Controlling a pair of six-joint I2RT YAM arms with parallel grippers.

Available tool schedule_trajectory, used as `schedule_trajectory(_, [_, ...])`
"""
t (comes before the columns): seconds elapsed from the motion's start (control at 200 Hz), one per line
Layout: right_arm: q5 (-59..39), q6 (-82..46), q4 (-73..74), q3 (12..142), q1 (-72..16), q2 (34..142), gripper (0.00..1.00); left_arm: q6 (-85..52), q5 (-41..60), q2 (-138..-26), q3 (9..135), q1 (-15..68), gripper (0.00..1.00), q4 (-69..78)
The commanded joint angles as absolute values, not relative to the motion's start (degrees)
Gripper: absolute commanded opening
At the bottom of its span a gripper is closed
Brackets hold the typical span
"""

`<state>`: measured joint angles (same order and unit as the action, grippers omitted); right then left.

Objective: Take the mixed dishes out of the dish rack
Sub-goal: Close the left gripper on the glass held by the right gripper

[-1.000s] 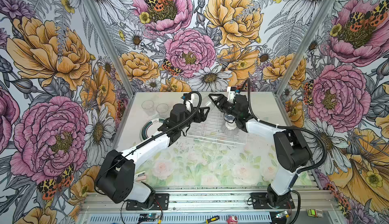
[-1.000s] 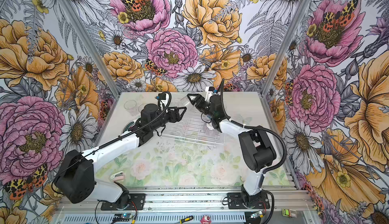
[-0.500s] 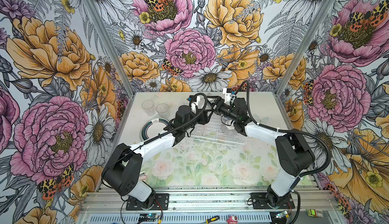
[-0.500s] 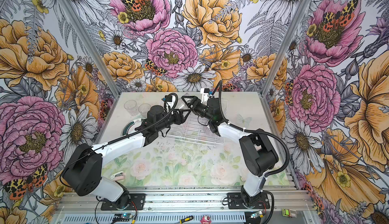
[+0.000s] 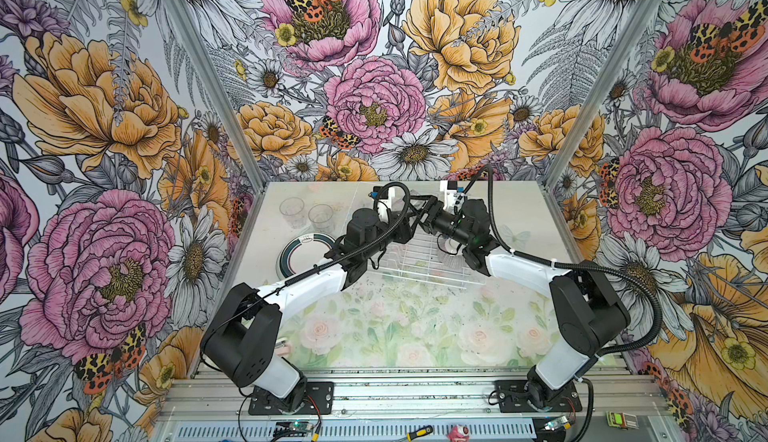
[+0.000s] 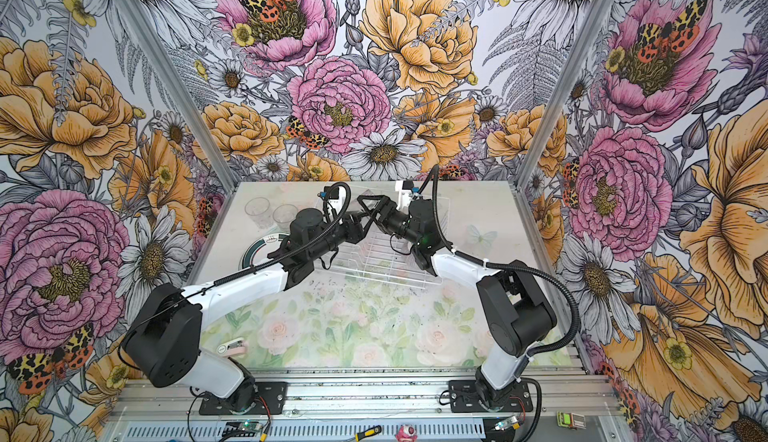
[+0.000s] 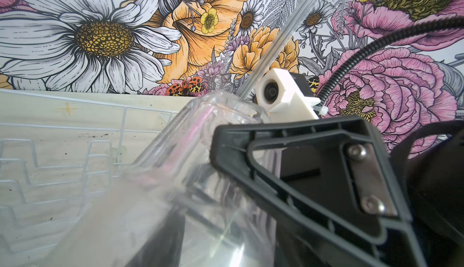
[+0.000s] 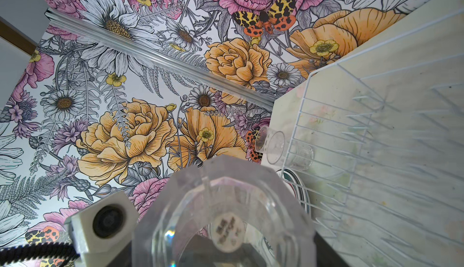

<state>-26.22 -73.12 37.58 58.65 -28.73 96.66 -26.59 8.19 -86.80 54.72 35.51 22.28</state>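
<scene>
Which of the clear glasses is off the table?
The faceted clear glass in the right gripper, over the dish rack; the two tumblers stand on the table.

Left arm [image 5: 303, 292], right arm [image 5: 582, 315]: white links [image 5: 519, 267], black joints [image 5: 243, 346], black ribbed cables [image 5: 648, 307], white wrist cameras [image 7: 278, 95]; black finger [image 7: 313, 178], two silver screws [image 7: 355, 150].

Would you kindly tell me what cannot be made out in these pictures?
The full outline of the clear faceted glass vessel: in both top views the left hand and right hand overlap it.
Its round base sticker's print: blurred, right wrist view.
The round white plate with a dark rim: left arm hides one side in both top views.
</scene>
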Motion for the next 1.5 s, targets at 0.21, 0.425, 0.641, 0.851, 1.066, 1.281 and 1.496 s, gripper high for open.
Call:
schedule_trajectory(0.21, [-27.37, -75.65, 43.13, 60.97, -30.14, 95.64, 0.57, -25.58, 6.42, -84.9, 53.44, 35.6, 0.37, 25.12])
schedule_trajectory(0.425, [-27.03, -76.2, 43.67, 61.1, -30.28, 96.16, 0.61, -25.58, 5.58, -84.46, 52.83, 35.51, 0.0, 25.27])
schedule_trajectory(0.641, [-26.55, -76.29, 43.83, 61.0, -30.26, 96.59, 0.78, -25.96, 4.88, -84.01, 52.16, 35.3, 0.0, 25.52])
schedule_trajectory(0.851, [-25.94, -76.38, 44.23, 61.08, -30.27, 96.94, 0.81, -26.01, 5.01, -83.85, 51.94, 35.24, 0.0, 25.69])
schedule_trajectory(1.066, [-25.58, -76.38, 44.51, 61.18, -30.19, 97.08, 0.82, -26.1, 4.75, -83.5, 51.36, 35.24, 0.0, 26.23])
schedule_trajectory(1.281, [-25.36, -76.55, 44.9, 61.28, -30.17, 97.06, 0.82, -26.22, 4.88, -83.41, 51.24, 35.29, 0.0, 26.37])
schedule_trajectory(1.496, [-25.18, -76.64, 45.0, 61.35, -30.06, 97.18, 0.82, -26.37, 5.11, -83.32, 51.07, 35.26, 0.0, 26.63])
